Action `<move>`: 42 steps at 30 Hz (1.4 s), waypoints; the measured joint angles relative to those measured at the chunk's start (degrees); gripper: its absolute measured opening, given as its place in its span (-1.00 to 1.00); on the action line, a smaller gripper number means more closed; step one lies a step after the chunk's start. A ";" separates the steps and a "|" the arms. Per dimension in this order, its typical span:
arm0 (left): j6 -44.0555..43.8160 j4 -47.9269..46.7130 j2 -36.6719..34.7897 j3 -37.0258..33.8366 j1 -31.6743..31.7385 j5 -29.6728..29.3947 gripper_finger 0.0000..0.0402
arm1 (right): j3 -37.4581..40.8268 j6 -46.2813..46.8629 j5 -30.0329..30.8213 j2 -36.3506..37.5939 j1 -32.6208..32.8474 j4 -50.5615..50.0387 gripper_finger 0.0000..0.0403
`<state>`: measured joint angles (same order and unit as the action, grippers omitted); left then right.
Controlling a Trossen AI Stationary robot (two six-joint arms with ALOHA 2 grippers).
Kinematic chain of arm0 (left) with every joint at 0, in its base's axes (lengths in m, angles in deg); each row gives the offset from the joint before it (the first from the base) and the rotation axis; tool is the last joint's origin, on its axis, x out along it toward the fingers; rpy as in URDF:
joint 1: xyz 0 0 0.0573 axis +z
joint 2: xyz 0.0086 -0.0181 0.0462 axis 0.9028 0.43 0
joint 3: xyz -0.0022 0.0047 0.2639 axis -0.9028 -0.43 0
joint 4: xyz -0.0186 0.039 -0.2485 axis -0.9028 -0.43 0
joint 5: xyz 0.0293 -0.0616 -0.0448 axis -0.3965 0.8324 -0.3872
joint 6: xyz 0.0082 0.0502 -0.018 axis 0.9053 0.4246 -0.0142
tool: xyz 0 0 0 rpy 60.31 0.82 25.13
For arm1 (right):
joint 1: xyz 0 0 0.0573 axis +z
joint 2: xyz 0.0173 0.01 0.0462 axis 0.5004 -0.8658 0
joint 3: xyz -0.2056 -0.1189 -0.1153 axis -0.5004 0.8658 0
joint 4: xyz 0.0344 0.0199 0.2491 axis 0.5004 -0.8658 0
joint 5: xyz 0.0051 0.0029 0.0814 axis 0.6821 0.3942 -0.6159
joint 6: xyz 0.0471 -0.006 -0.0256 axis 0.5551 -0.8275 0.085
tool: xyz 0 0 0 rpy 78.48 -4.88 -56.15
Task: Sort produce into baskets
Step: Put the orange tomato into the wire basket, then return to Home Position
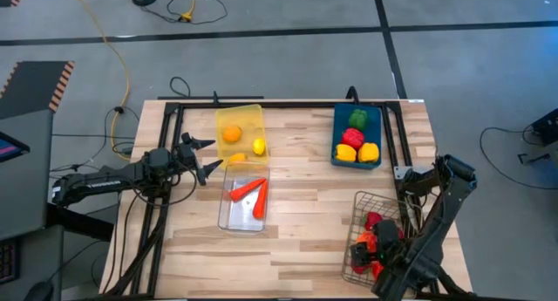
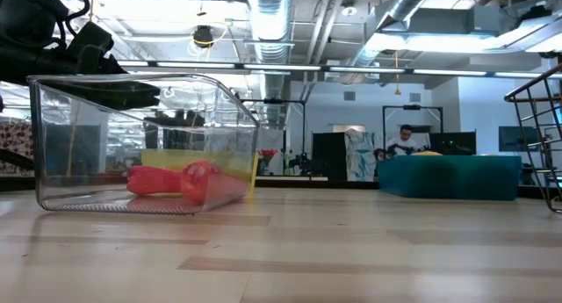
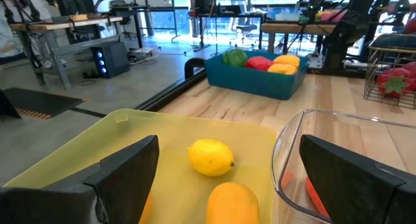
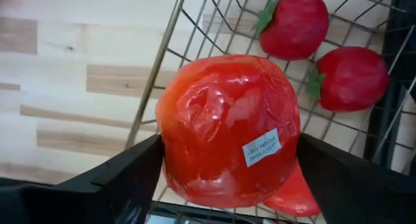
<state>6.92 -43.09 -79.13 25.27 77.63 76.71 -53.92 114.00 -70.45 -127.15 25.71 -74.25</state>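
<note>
Your right claw (image 4: 227, 178) hung over the wire-mesh basket (image 1: 359, 205) at the table's near right corner, its fingers spread to either side of a big red tomato (image 4: 227, 130). Whether they were gripping it or had just let go was hard to judge from the wrist view; the placing suggests a drop-off, with other produce collecting there. Two strawberries (image 4: 296, 24) lay on the mesh just beyond it.

Your left claw (image 1: 202, 157) waited beside the yellow bin (image 1: 253, 112), fingers apart and empty, aimed across that bin's near corner as if done with a delivery.

The sorting looked to go by kind. The yellow bin held an orange (image 1: 231, 133) and a lemon (image 1: 259, 146), with a third yellow-orange piece (image 3: 234, 201) by the claw. The clear bin (image 1: 228, 221) beside it held two carrots (image 1: 248, 190). The blue bin (image 1: 338, 126) at the far right carried green, red and yellow peppers (image 1: 356, 139). No produce lay loose on the table (image 1: 305, 231).
</note>
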 joint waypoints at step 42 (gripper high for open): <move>0.00 -0.02 -0.02 -0.01 0.00 0.00 0.79 | -5.09 -119.04 29.32 11.94 -39.17 50.64 0.37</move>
<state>6.92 -43.11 -79.15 25.27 77.63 76.71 -59.01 -5.04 -41.13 -115.21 -13.46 -23.61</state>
